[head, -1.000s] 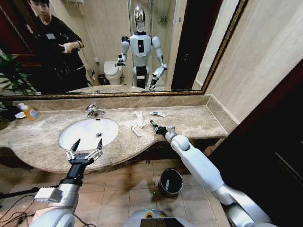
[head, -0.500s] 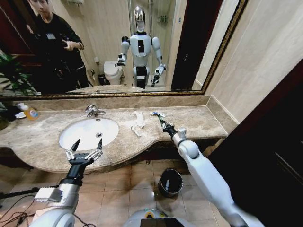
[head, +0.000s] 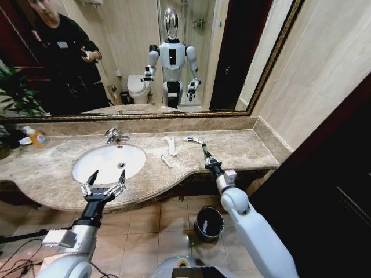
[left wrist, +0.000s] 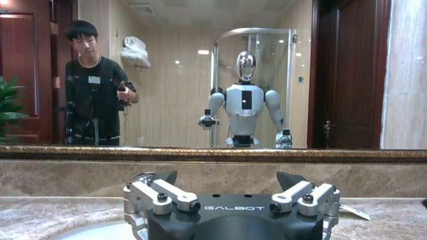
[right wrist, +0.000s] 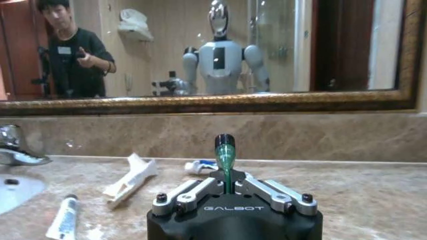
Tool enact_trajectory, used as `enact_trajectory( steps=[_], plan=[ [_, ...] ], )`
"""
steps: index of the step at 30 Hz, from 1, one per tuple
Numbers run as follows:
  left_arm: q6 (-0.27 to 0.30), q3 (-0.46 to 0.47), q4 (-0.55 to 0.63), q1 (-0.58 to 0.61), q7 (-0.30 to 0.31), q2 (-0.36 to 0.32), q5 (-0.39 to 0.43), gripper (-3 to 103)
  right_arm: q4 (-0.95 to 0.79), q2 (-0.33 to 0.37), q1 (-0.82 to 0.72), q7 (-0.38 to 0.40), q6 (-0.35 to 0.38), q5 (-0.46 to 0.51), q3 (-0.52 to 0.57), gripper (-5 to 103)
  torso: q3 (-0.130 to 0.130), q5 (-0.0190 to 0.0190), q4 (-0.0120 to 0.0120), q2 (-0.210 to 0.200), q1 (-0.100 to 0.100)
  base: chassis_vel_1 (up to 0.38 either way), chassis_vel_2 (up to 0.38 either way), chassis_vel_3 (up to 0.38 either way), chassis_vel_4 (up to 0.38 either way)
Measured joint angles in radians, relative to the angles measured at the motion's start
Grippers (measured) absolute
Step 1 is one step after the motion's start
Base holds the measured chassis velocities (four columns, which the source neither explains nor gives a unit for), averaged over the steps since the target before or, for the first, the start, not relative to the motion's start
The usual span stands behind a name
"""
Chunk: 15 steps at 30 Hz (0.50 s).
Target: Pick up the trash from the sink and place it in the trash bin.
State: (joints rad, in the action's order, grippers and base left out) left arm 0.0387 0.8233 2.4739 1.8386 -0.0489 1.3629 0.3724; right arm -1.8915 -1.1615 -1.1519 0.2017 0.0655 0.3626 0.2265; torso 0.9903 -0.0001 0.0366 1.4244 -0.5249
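The right gripper [head: 206, 158] hangs over the marble counter [head: 243, 147] to the right of the sink [head: 109, 163], its jaws pinched tight on a short green tube [right wrist: 225, 155] that stands up out of them, dark cap on top. More trash lies on the counter between sink and gripper: a slim white tube [head: 166, 161] just off the basin's right rim, a long white wrapper [head: 170, 145] behind it toward the mirror, and a small white tube with blue print [head: 193, 139] near the back wall. The left gripper [head: 103, 186] waits at the front edge of the counter, just before the sink, its fingers [left wrist: 160, 192] spread wide with nothing between them. The faucet [head: 114, 135] stands behind the sink. The bin [head: 208, 223] sits on the tiled floor below the counter, under the right arm and well apart from the sink.
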Motion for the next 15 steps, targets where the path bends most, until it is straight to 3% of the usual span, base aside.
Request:
enact_trajectory(
  steps=[7, 15],
  plan=[
    [0.0, 0.0, 0.0, 0.0, 0.0, 0.0, 0.0, 100, 0.026, -0.04, -0.065, 0.014, -0.077, -0.07, 0.012, 3, 0.0, 0.0001, 0.0003, 0.0, 0.0, 0.0, 0.0, 0.0, 0.0],
    [0.0, 0.0, 0.0, 0.0, 0.0, 0.0, 0.0, 100, -0.006, -0.059, -0.145, 0.018, -0.083, -0.082, 0.038, 3, 0.0, 0.0001, 0.0002, 0.0, 0.0, 0.0, 0.0, 0.0, 0.0]
  ],
)
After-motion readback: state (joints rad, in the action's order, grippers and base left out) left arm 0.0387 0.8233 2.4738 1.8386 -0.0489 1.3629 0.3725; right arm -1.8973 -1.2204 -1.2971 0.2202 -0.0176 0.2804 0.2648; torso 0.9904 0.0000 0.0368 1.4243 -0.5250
